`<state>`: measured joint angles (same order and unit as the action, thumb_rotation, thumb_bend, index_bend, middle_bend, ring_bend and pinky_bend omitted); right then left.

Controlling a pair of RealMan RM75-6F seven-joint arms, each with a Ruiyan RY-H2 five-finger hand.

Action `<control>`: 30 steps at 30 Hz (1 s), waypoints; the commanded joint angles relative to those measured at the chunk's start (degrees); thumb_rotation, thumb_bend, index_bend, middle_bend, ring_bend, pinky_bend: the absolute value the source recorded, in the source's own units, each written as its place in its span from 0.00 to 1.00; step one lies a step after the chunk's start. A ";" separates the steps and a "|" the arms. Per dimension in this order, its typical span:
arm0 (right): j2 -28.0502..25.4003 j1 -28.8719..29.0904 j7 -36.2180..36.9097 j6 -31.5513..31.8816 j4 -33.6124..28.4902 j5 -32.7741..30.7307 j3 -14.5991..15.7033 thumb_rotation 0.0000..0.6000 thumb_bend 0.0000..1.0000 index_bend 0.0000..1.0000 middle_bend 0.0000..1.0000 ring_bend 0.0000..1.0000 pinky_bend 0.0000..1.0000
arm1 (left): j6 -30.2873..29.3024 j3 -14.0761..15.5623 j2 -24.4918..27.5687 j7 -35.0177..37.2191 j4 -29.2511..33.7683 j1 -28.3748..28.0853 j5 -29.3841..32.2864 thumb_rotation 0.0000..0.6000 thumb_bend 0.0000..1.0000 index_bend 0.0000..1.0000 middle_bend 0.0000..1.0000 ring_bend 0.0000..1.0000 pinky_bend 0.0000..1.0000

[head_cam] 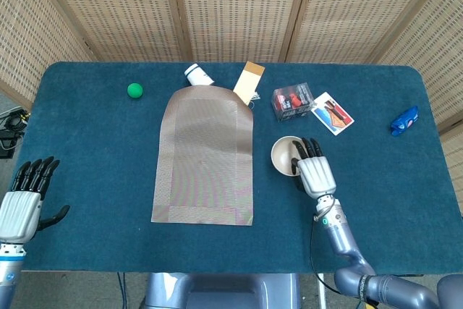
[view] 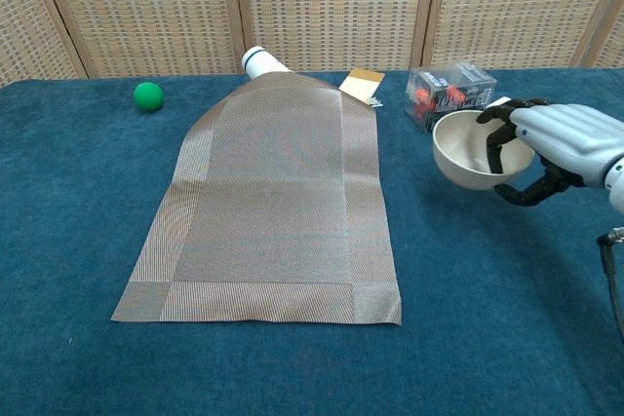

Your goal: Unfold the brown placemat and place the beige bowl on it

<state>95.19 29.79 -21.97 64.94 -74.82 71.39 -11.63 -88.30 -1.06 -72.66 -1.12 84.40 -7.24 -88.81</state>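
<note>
The brown placemat (head_cam: pixel 205 155) (view: pixel 274 203) lies unfolded, its far end humped, in the middle of the blue table. To its right my right hand (head_cam: pixel 312 171) (view: pixel 553 146) grips the beige bowl (head_cam: pixel 284 155) (view: pixel 468 149) by its rim, fingers hooked inside and thumb under. In the chest view the bowl hangs above the table, tilted toward the hand. My left hand (head_cam: pixel 24 197) hovers open at the near left edge of the table, holding nothing.
A green ball (head_cam: pixel 134 90) lies at the far left. A white bottle (head_cam: pixel 197 74) and a tan card (head_cam: pixel 249 80) sit at the mat's far end. A clear box (head_cam: pixel 291 100), a printed card (head_cam: pixel 332 113) and a blue object (head_cam: pixel 404 121) lie to the right.
</note>
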 commanded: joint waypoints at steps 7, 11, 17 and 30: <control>-4.50 -2.29 1.49 0.39 2.96 -3.21 -0.77 1.00 0.59 0.69 0.19 0.05 0.00 | -0.70 -0.09 0.22 0.19 0.39 0.27 -0.74 1.00 0.23 0.00 0.00 0.00 0.00; -5.46 -2.98 2.89 -0.94 4.98 -5.06 -0.85 1.00 0.58 0.69 0.19 0.05 0.00 | -0.90 -0.04 0.28 -0.04 0.75 0.34 -1.14 1.00 0.23 0.00 0.00 0.00 0.00; -5.62 -3.65 3.34 -2.45 7.62 -7.12 -0.54 1.00 0.57 0.70 0.18 0.05 0.00 | -1.22 0.12 0.31 -1.01 1.41 0.52 -1.78 1.00 0.23 0.00 0.00 0.00 0.00; -5.72 -4.32 -0.15 -2.24 7.01 -8.63 0.45 1.00 0.32 0.38 0.00 0.00 0.00 | -1.39 0.08 0.78 -1.13 1.89 0.98 -1.68 1.00 0.23 0.00 0.00 0.00 0.00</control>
<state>89.62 25.64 -21.72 62.47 -67.43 62.91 -11.30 -89.68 -0.97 -71.90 -2.26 86.29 -6.28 -90.51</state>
